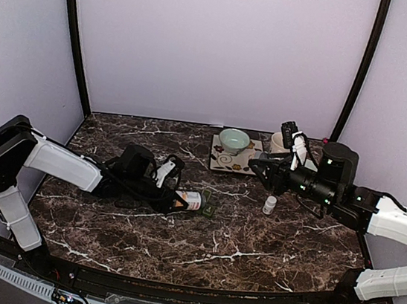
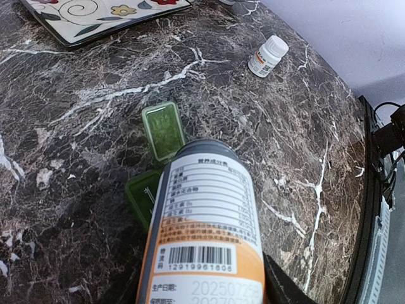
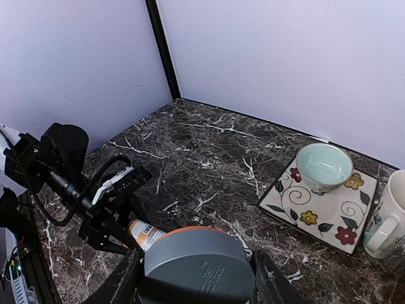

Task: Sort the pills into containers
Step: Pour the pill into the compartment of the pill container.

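The dark green pill box (image 2: 142, 197) lies mid-tabletop (image 2: 304, 145). One lid (image 2: 163, 131) is swung open and points away toward the flowered plate (image 2: 95, 35). I cannot tell how its row runs, because the big labelled bottle (image 2: 209, 215) covers the rest. My left claw (image 1: 176, 197) pinches that bottle, tilted mouth-first over the box. A small white bottle (image 2: 267, 56) stands upright off to the right, apart. My right claw (image 3: 196, 282) grips a grey cap (image 3: 196, 256) above the tabletop. Beyond, a pale bowl (image 3: 324, 166) sits on the plate, with a mug (image 3: 387, 215) beside it.
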`<move>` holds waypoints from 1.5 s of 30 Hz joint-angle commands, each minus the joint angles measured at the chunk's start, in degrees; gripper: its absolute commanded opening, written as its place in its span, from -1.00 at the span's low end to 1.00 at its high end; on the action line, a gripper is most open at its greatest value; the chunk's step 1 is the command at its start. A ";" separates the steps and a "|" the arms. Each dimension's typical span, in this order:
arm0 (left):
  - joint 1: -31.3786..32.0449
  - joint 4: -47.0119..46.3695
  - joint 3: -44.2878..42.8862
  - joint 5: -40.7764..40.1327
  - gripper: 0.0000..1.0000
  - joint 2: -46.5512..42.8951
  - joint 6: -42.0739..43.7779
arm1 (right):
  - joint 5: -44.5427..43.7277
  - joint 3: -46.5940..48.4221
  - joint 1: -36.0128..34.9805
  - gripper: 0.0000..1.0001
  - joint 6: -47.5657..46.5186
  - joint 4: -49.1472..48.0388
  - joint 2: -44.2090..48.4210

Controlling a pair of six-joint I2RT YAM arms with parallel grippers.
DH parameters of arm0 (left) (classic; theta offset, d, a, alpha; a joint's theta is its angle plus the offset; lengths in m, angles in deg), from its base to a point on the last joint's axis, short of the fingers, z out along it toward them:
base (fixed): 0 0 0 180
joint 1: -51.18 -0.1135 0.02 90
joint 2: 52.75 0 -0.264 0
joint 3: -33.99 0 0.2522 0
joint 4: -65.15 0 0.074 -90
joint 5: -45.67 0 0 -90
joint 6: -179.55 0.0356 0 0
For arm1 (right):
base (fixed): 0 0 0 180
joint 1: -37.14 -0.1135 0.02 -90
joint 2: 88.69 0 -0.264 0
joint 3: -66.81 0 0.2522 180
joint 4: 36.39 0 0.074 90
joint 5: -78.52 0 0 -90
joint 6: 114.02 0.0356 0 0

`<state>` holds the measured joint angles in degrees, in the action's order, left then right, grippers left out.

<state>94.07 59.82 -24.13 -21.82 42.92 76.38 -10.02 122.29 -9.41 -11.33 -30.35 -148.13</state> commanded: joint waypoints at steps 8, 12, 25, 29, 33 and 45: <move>1.04 2.87 -2.48 -1.84 -1.00 -1.43 2.19 | -0.14 -0.51 0.22 -0.91 0.14 -2.57 0.31; 1.27 3.11 -2.62 -2.36 -1.00 -1.76 2.41 | -0.14 -0.43 0.26 -0.91 0.22 -2.56 0.36; 1.80 3.59 -3.17 -3.14 -1.00 -2.54 2.91 | 0.08 -0.06 0.19 -0.91 0.26 -2.34 0.20; 2.01 4.51 -3.76 -3.49 -1.00 -2.65 3.36 | 0.13 0.05 0.21 -0.91 0.21 -2.43 0.13; 2.28 5.09 -3.96 -4.38 -1.00 -3.26 3.66 | 0.13 0.04 0.20 -0.91 0.27 -2.34 0.21; 3.05 6.90 -5.01 -5.85 -1.00 -3.50 4.67 | 0.31 0.27 0.24 -0.92 0.23 -2.36 0.22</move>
<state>96.48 65.86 -27.62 -26.94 41.98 79.83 -9.96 122.29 -9.32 -11.31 -30.33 -148.16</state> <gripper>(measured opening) 0.542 0.497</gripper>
